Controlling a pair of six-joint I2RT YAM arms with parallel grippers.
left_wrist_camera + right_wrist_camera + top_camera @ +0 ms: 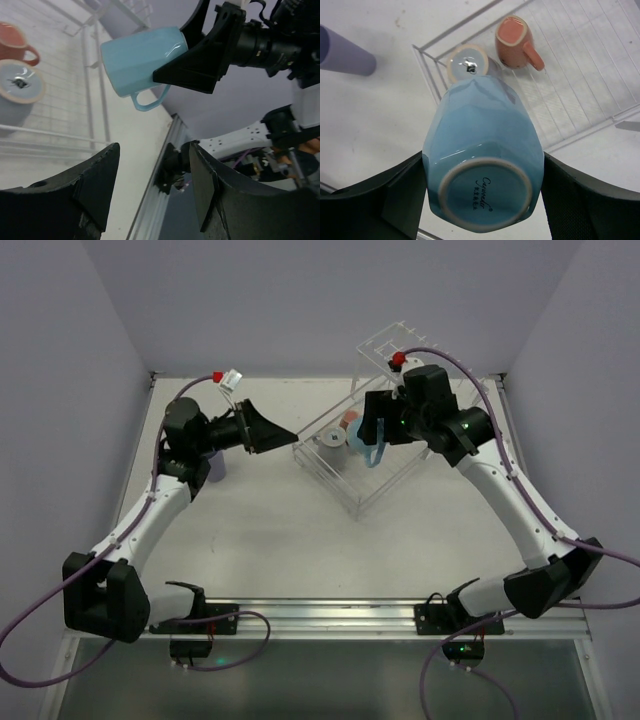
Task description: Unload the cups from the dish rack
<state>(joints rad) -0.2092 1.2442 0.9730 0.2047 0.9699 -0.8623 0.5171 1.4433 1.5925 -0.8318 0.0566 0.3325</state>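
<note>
Light blue mug [482, 165] in right hand [485, 197], over dish rack [580, 75]

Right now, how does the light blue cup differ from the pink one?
The light blue cup is clamped in the right pincer and held in the air above the dish rack; the pink cup sits inside the rack, untouched. The light blue cup points its base at the right wrist camera, while the pink cup shows its handle there. Both are small handled mugs.

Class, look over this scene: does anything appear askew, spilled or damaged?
Nothing looks spilled or broken. Only the light blue cup is askew: it is tipped on its side between the right arm's fingers, over the dish rack.
</note>
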